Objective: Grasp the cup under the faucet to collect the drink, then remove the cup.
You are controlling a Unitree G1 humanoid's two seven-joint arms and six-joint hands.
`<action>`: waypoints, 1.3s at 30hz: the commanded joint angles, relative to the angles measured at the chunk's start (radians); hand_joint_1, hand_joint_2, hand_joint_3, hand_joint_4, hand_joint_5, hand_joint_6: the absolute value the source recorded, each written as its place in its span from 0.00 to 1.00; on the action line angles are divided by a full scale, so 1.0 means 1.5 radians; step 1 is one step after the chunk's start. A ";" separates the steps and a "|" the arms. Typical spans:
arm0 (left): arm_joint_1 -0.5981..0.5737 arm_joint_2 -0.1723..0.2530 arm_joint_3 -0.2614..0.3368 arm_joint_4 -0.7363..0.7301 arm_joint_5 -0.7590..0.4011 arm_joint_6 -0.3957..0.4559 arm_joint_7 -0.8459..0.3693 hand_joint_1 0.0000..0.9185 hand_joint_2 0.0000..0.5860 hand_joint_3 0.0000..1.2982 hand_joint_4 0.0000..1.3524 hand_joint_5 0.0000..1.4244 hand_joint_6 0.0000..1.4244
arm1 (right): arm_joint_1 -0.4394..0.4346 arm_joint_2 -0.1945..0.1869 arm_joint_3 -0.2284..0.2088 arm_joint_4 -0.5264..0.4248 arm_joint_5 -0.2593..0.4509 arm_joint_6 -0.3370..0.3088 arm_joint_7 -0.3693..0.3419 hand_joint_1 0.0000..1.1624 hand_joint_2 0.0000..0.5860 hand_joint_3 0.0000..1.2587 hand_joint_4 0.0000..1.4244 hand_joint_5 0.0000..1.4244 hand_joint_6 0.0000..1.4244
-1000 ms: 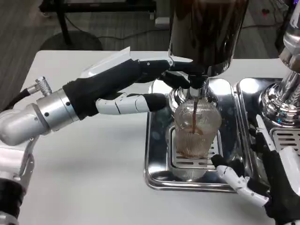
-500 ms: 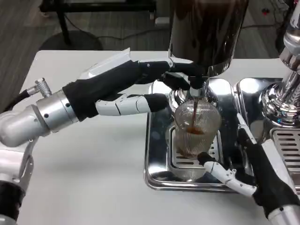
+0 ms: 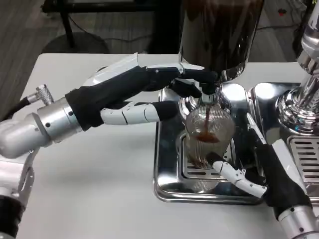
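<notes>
The cup (image 3: 207,139) sits on the drip tray (image 3: 167,186) under the faucet (image 3: 208,92), dark drink streaming in, our left hand (image 3: 142,92) up at the tap with fingers stretched onto it, and our right hand (image 3: 249,174) low beside the cup, fingers spread and holding nothing as far as we can tell. Biggest worry – that right hand nudges the base and tips a filling cup, or we let it overfill. Room's tight too: tray lip in front, second machine (image 3: 304,99) to the right, open worktop (image 3: 99,189) only on the left.

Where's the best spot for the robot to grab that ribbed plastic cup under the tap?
Probably around the cup's ribbed lower wall, from its right, where the right hand already reaches. The faucet blocks the top, and the left hand occupies the left.
</notes>
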 commanded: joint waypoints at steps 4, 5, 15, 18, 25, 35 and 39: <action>0.013 0.012 -0.005 -0.012 0.010 0.005 -0.016 0.09 0.22 0.20 0.17 0.21 0.23 | -0.035 0.006 0.000 0.031 0.019 -0.016 0.006 0.43 0.29 0.00 0.00 0.00 0.04; 0.013 0.012 -0.005 -0.012 0.010 0.006 -0.016 0.09 0.22 0.20 0.17 0.21 0.23 | -0.039 0.007 0.001 0.035 0.019 -0.017 0.006 0.43 0.29 0.00 0.00 0.00 0.04; 0.019 0.017 -0.006 -0.019 0.013 0.011 -0.014 0.09 0.23 0.20 0.17 0.21 0.23 | -0.095 0.021 0.010 0.099 0.034 -0.035 0.019 0.43 0.29 0.00 0.00 0.00 0.04; 0.021 0.018 -0.006 -0.021 0.013 0.013 -0.014 0.09 0.23 0.20 0.17 0.21 0.22 | -0.105 0.024 0.010 0.113 0.035 -0.041 0.023 0.43 0.29 0.00 0.00 0.00 0.03; 0.026 0.019 -0.006 -0.028 0.014 0.018 -0.012 0.09 0.25 0.20 0.17 0.21 0.22 | -0.121 0.026 0.011 0.138 0.038 -0.055 0.032 0.44 0.28 0.00 0.00 0.00 0.03; 0.030 0.020 -0.006 -0.034 0.014 0.026 -0.012 0.09 0.25 0.20 0.17 0.21 0.22 | -0.123 0.026 0.009 0.155 0.051 -0.084 0.033 0.44 0.29 0.00 0.00 0.00 0.03; 0.032 0.021 -0.006 -0.033 0.013 0.028 -0.013 0.09 0.25 0.20 0.17 0.21 0.22 | -0.126 0.022 0.013 0.154 0.045 -0.079 0.037 0.44 0.29 0.00 0.00 0.00 0.04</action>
